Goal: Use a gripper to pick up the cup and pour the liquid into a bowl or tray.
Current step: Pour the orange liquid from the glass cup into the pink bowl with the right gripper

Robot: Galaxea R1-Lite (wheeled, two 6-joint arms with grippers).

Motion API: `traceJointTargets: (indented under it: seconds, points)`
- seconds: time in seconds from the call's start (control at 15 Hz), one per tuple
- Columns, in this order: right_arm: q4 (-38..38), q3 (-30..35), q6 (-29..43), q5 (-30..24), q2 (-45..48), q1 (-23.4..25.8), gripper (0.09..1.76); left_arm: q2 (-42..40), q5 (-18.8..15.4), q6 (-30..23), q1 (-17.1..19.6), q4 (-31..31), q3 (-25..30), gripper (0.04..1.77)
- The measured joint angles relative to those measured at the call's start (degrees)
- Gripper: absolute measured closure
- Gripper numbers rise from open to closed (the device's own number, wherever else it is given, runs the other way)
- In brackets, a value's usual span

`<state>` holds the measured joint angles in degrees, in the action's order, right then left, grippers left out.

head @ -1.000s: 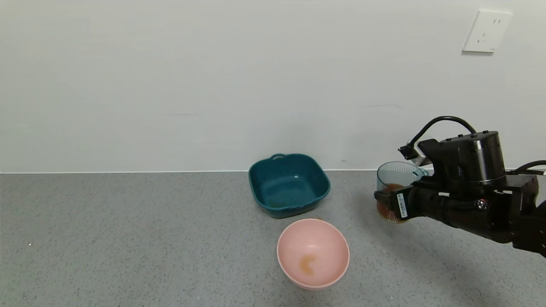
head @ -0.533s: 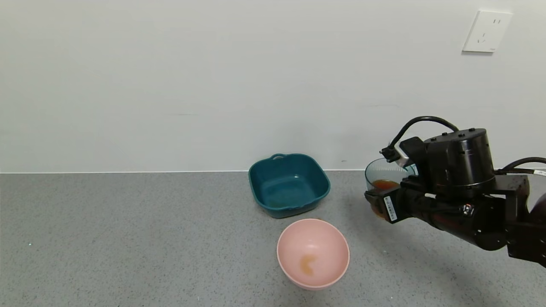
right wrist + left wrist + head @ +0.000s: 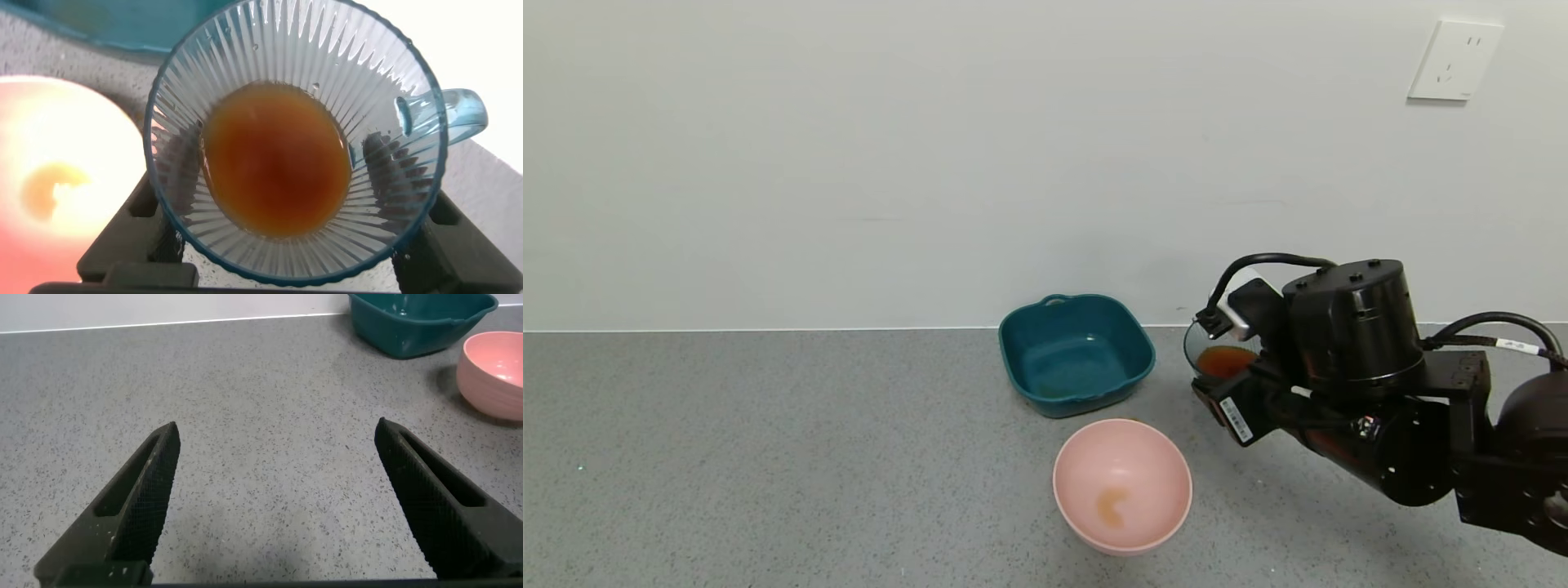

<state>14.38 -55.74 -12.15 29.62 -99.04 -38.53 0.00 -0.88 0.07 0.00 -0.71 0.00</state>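
My right gripper (image 3: pixel 1232 400) is shut on the ribbed blue-grey cup (image 3: pixel 1213 353) and holds it above the counter, to the right of the pink bowl (image 3: pixel 1123 486) and apart from it. In the right wrist view the cup (image 3: pixel 286 73) shows from above with reddish-brown liquid (image 3: pixel 274 159) in its bottom, its tab (image 3: pixel 458 114) pointing to one side, and the fingers (image 3: pixel 384 155) pressing its walls. The pink bowl (image 3: pixel 49 163) holds a small brown puddle (image 3: pixel 1112 506). My left gripper (image 3: pixel 276 441) is open and empty over bare counter.
A dark teal square dish (image 3: pixel 1076 353) with handles stands behind the pink bowl, near the wall; it also shows in the left wrist view (image 3: pixel 421 322). The grey speckled counter (image 3: pixel 768 457) stretches to the left. A wall socket (image 3: pixel 1454 59) is at the upper right.
My right gripper has carried the cup to the left, nearer the pink bowl and teal dish. The bowls have not moved.
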Motion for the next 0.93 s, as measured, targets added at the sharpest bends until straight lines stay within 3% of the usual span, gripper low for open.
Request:
traceJointTargets:
  seconds: [0.47, 0.93]
  points:
    - [0.0, -0.6, -12.3, 1.8, -1.1, -1.2, 0.49, 0.0, 0.0, 0.0, 0.0, 0.0, 0.0, 0.09]
    - [0.0, -0.6, -19.6, 1.8, -2.5, -2.8, 0.49, 0.0, 0.0, 0.0, 0.0, 0.0, 0.0, 0.09]
